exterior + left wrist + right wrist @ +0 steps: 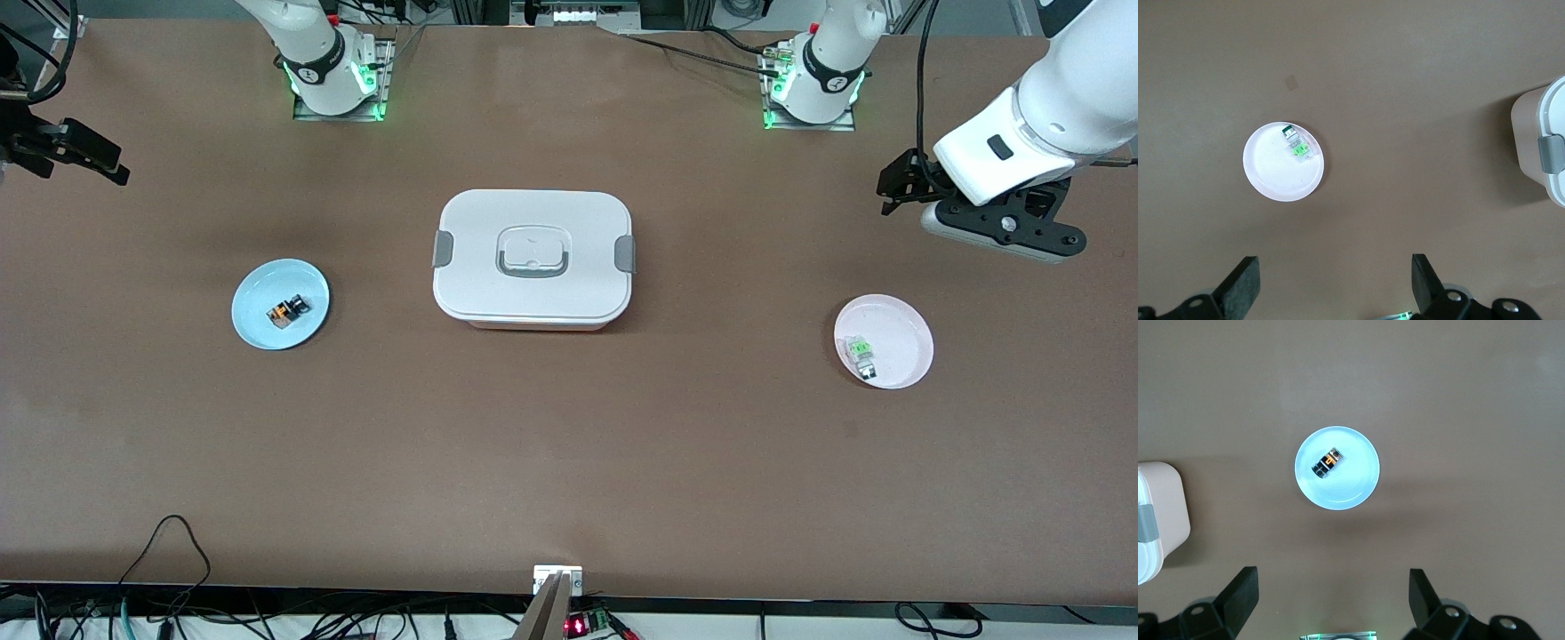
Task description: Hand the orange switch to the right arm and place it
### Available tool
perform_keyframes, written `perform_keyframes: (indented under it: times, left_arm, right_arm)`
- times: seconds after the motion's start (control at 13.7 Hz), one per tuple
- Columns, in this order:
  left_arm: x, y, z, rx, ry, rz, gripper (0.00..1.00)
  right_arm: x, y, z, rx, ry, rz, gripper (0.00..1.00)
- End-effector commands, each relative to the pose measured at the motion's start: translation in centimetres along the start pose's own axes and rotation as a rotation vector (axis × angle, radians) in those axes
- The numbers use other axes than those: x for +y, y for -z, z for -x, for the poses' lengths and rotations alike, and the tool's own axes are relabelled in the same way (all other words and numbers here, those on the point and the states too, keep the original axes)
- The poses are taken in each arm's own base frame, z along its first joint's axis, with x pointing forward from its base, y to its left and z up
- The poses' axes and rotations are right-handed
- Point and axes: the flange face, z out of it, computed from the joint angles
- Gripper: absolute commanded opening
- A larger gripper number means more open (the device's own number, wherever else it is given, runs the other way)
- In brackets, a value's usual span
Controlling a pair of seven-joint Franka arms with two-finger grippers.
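Note:
The orange switch (286, 311), a tiny black block with orange marks, lies on a light blue plate (256, 302) toward the right arm's end of the table. The right wrist view shows the switch (1327, 462) on that plate (1355, 487). My right gripper (98, 156) hangs open and empty over bare table at that end, apart from the plate; its open jaws frame bare table in the right wrist view (1333, 577). My left gripper (898, 182) is open and empty over the table at the left arm's end, also seen in the left wrist view (1333, 267).
A white lidded box (533, 258) with grey clips stands mid-table between the plates. A pink plate (905, 333) toward the left arm's end holds a clear-grey component with a green top (861, 354), also in the left wrist view (1296, 145). Cables run along the table's near edge.

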Motion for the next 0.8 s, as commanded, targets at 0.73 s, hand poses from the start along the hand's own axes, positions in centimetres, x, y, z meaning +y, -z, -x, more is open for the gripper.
perform_keyframes:
  times: [0.73]
  left_arm:
    - [-1.1,0.5,-0.1,-0.004,0.016,-0.012,1.00]
  right_arm:
    - [-0.8,0.8,0.0,-0.003,0.017,-0.014,1.00]
